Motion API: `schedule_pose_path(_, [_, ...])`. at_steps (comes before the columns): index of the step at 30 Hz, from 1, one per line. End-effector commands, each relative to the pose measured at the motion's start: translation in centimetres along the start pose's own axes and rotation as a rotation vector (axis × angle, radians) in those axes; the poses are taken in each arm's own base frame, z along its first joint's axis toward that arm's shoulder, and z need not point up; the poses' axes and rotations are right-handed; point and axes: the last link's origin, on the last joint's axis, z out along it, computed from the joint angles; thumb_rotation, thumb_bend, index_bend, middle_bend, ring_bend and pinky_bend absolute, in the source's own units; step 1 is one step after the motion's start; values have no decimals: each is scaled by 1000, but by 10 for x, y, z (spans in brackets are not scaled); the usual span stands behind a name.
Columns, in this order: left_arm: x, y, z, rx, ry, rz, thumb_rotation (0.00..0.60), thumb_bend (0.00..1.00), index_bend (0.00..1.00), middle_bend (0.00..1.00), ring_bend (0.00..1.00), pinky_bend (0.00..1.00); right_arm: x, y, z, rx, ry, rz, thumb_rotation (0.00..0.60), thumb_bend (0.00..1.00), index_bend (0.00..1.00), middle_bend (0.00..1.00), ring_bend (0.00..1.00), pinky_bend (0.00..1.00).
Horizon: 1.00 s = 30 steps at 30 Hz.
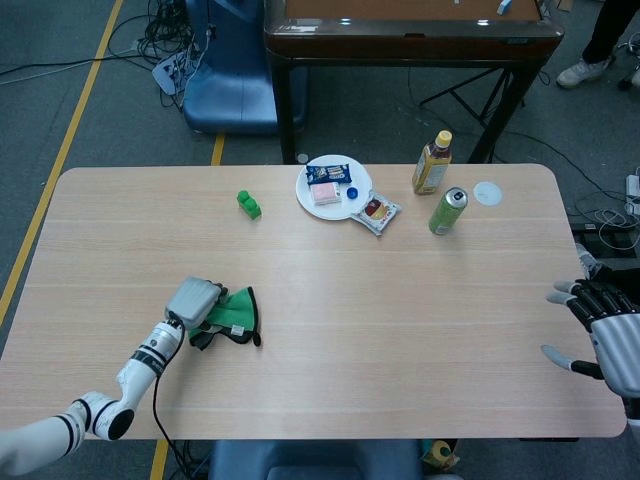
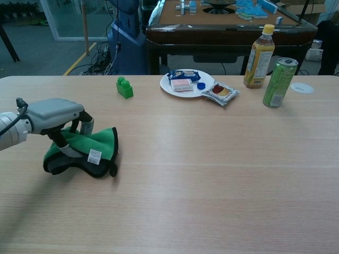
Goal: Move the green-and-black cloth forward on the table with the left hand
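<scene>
The green-and-black cloth (image 1: 235,316) (image 2: 90,150) lies bunched at the left of the table, green on top with a black edge and a small white tag. My left hand (image 1: 194,301) (image 2: 55,115) grips it from above, fingers curled into the folds. In the chest view the cloth hangs from the hand just above or barely on the wood; I cannot tell which. My right hand (image 1: 605,328) shows only in the head view, at the table's right edge, fingers spread and holding nothing.
A green toy block (image 1: 248,204) (image 2: 125,87) sits further back. A white plate (image 1: 318,202) (image 2: 169,87) with snack packets, a juice bottle (image 1: 432,163) (image 2: 259,56), a green can (image 1: 447,211) (image 2: 278,82) and a white lid (image 1: 487,193) stand at the back right.
</scene>
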Motion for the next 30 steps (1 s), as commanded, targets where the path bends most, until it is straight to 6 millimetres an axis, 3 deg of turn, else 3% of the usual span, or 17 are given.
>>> schedule_pose_path(1, [1,3,10,10,-6,-6,600,138,512,527,517,694,0,0,-1,-2,0,0,600,164,320,273,192,195])
schedule_pose_path(21, [-3,63,54,-80,-15,10,600,137,492,527,516,694,2,6,-9,-23,6,-1,600,164,321,273,192,195])
schedule_pose_path(25, [-3,61,57,-78,-15,58,600,137,492,528,517,694,2,6,-10,-25,3,-1,600,165,320,273,192,195])
schedule_pose_path(30, [-3,43,50,-51,-22,106,600,138,497,527,517,694,2,6,-10,-25,7,-1,600,165,320,273,192,195])
